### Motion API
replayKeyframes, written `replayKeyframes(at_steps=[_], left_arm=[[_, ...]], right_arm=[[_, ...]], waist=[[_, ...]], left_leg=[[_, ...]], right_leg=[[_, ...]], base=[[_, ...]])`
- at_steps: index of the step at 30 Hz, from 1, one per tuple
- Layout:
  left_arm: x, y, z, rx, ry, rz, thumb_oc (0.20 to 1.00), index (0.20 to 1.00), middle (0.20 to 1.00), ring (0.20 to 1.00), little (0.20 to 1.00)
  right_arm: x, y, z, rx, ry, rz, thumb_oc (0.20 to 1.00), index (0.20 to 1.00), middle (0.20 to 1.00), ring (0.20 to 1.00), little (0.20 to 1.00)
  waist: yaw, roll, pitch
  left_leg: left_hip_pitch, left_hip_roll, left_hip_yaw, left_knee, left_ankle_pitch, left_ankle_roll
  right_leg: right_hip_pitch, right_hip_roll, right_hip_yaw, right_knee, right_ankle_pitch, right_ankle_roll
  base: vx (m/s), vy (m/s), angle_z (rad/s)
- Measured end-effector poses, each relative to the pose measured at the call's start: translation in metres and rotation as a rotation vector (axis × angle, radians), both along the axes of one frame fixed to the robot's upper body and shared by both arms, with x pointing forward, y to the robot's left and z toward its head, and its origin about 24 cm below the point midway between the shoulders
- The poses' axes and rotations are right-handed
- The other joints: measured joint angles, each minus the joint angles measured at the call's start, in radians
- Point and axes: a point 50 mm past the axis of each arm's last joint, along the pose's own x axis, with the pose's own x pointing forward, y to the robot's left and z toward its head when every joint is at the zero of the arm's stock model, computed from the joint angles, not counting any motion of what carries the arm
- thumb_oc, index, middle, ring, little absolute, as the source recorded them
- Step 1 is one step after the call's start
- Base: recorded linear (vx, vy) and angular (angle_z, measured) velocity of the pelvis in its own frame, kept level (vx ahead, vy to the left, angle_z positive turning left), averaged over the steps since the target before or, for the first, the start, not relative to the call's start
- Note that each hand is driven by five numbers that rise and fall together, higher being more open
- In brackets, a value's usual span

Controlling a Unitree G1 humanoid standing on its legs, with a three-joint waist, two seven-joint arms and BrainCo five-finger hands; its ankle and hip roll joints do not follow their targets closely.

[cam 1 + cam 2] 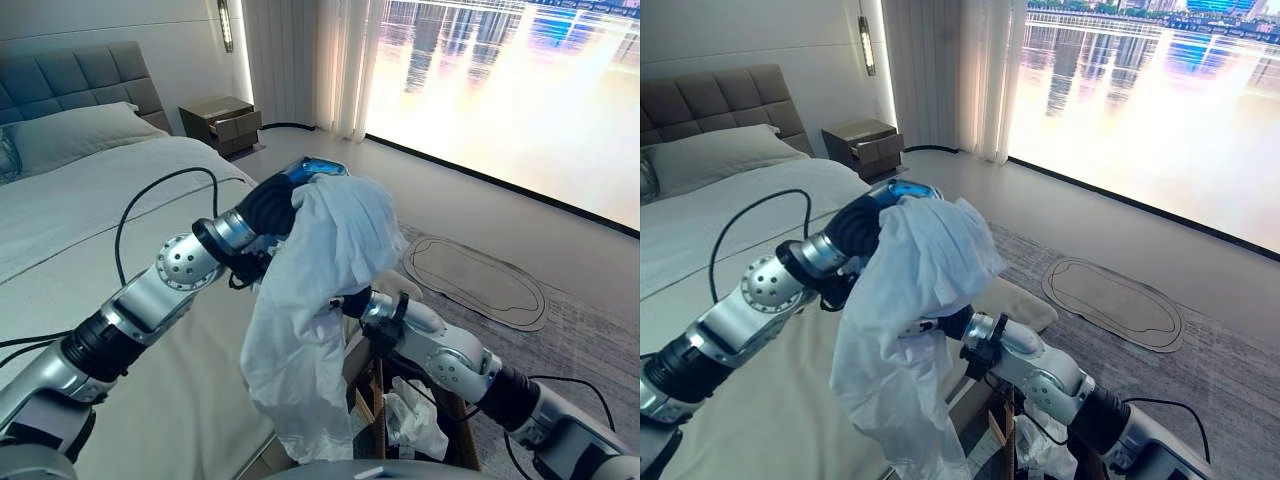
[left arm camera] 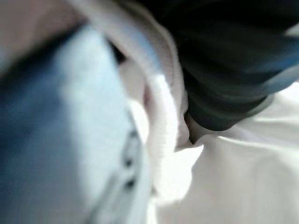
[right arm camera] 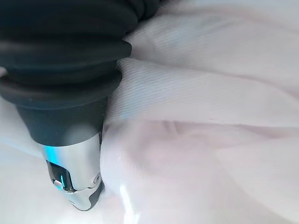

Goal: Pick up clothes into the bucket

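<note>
A large white garment hangs in the air beside the bed, draped over my raised left hand, whose dark cover sticks out of the cloth at the top. A blue patch shows at the garment's peak. My right hand reaches into the cloth from the right at mid-height; in the right wrist view its cover is pressed against white fabric. Below the garment stands the bucket, a wooden-framed basket with white cloth lying in it.
The bed with a grey headboard and pillow fills the left side. A nightstand stands at the far wall. A grey rug and an oval mat lie on the floor before the big window.
</note>
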Motion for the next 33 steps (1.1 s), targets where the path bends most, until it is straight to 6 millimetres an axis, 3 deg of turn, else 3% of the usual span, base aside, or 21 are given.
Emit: replayKeyframes(at_steps=[2, 7, 8, 9, 10, 11, 18, 24, 28, 31, 33], left_arm=[[0.003, -0.002, -0.003, -0.023, 0.017, 0.008, 0.200, 0.200, 0.200, 0.200, 0.200], [0.003, -0.005, -0.005, -0.020, -0.001, 0.014, 0.200, 0.200, 0.200, 0.200, 0.200], [0.003, -0.002, -0.008, -0.047, 0.009, 0.036, 0.351, 0.351, 0.351, 0.351, 0.351], [0.003, 0.004, -0.013, -0.064, 0.017, 0.071, 0.551, 0.551, 0.551, 0.551, 0.551], [0.003, 0.007, -0.015, -0.069, 0.021, 0.095, 0.589, 0.589, 0.589, 0.589, 0.589], [0.004, 0.012, -0.020, -0.077, 0.033, 0.128, 1.000, 1.000, 1.000, 1.000, 1.000], [-0.002, 0.051, -0.051, -0.136, 0.122, 0.333, 1.000, 1.000, 1.000, 1.000, 1.000], [-0.013, 0.095, -0.079, -0.164, 0.205, 0.568, 1.000, 1.000, 1.000, 1.000, 1.000], [-0.020, 0.107, -0.097, -0.180, 0.261, 0.655, 1.000, 1.000, 1.000, 1.000, 1.000], [-0.030, 0.119, -0.119, -0.205, 0.337, 0.748, 1.000, 1.000, 1.000, 1.000, 1.000], [-0.040, 0.127, -0.145, -0.187, 0.428, 0.812, 1.000, 1.000, 1.000, 1.000, 1.000]], right_arm=[[0.000, 0.001, 0.001, 0.010, 0.009, -0.003, 0.200, 0.200, 0.200, 0.200, 0.200], [0.002, -0.001, 0.000, 0.015, 0.024, -0.033, 0.200, 0.200, 0.200, 0.200, 0.200], [0.002, -0.003, -0.001, 0.023, 0.032, -0.041, 0.200, 0.200, 0.200, 0.200, 0.200], [0.000, -0.004, -0.004, 0.028, 0.047, -0.046, 0.200, 0.200, 0.200, 0.200, 0.200], [-0.002, -0.003, -0.007, 0.032, 0.059, -0.047, 0.200, 0.200, 0.200, 0.200, 0.200], [-0.004, -0.005, -0.011, 0.033, 0.077, -0.051, 0.200, 0.200, 0.200, 0.200, 0.200], [-0.002, -0.037, -0.021, 0.064, 0.123, -0.196, 0.200, 0.200, 0.200, 0.200, 0.200], [0.000, -0.088, -0.023, 0.065, 0.113, -0.414, 0.200, 0.200, 0.200, 0.200, 0.200], [-0.002, -0.112, -0.028, 0.030, 0.110, -0.523, 0.200, 0.200, 0.200, 0.200, 0.200], [-0.007, -0.135, -0.031, -0.011, 0.086, -0.649, 0.200, 0.200, 0.200, 0.200, 0.200], [-0.013, -0.151, -0.036, -0.054, 0.078, -0.736, 0.200, 0.200, 0.200, 0.200, 0.200]], waist=[[0.000, 0.000, 0.000], [0.000, 0.000, 0.000], [-0.001, 0.001, 0.000], [-0.001, 0.001, 0.000], [-0.001, 0.001, 0.000], [0.000, 0.001, 0.001], [0.001, 0.002, 0.005], [0.000, 0.003, 0.026], [0.000, 0.003, 0.030], [-0.001, 0.003, 0.032], [-0.002, 0.005, 0.033]], left_leg=[[0.000, 0.000, 0.000, 0.000, 0.000, 0.000], [0.001, 0.000, 0.001, 0.000, 0.000, 0.000], [0.001, 0.000, 0.001, 0.000, 0.000, 0.000], [0.001, 0.001, 0.001, 0.000, 0.000, 0.000], [0.001, 0.002, 0.001, 0.000, 0.000, 0.000], [0.000, 0.002, 0.001, -0.001, 0.000, 0.000], [-0.001, 0.003, 0.000, -0.002, 0.000, 0.000], [-0.001, 0.003, -0.001, -0.002, 0.000, 0.000], [-0.001, 0.002, -0.003, -0.002, 0.000, 0.000], [0.000, 0.001, -0.004, -0.002, -0.001, 0.000], [-0.001, 0.001, -0.003, -0.005, -0.001, 0.000]], right_leg=[[0.000, 0.000, 0.000, 0.000, 0.000, 0.000], [0.000, 0.001, 0.000, 0.000, 0.000, 0.000], [0.002, 0.000, 0.000, -0.001, 0.000, 0.000], [0.001, 0.001, 0.000, -0.002, 0.000, 0.000], [0.001, 0.001, 0.000, -0.002, 0.000, 0.000], [0.001, 0.002, -0.001, -0.003, 0.000, 0.000], [0.005, 0.003, -0.002, -0.014, 0.000, 0.000], [0.007, 0.003, -0.005, -0.014, 0.000, -0.001], [0.008, 0.002, -0.008, -0.014, 0.000, 0.000], [0.009, 0.001, -0.009, -0.015, 0.000, 0.000], [0.006, 0.001, -0.009, -0.015, 0.000, 0.000]], base=[[0.00, 0.000, 0.00], [0.00, 0.000, 0.00], [0.00, 0.000, 0.00], [0.00, 0.000, 0.00], [0.00, 0.000, 0.00], [0.00, 0.000, 0.00], [0.00, 0.000, 0.00], [0.00, 0.000, 0.00], [0.00, 0.000, 0.00], [0.00, 0.000, 0.00], [0.00, 0.000, 0.00]])
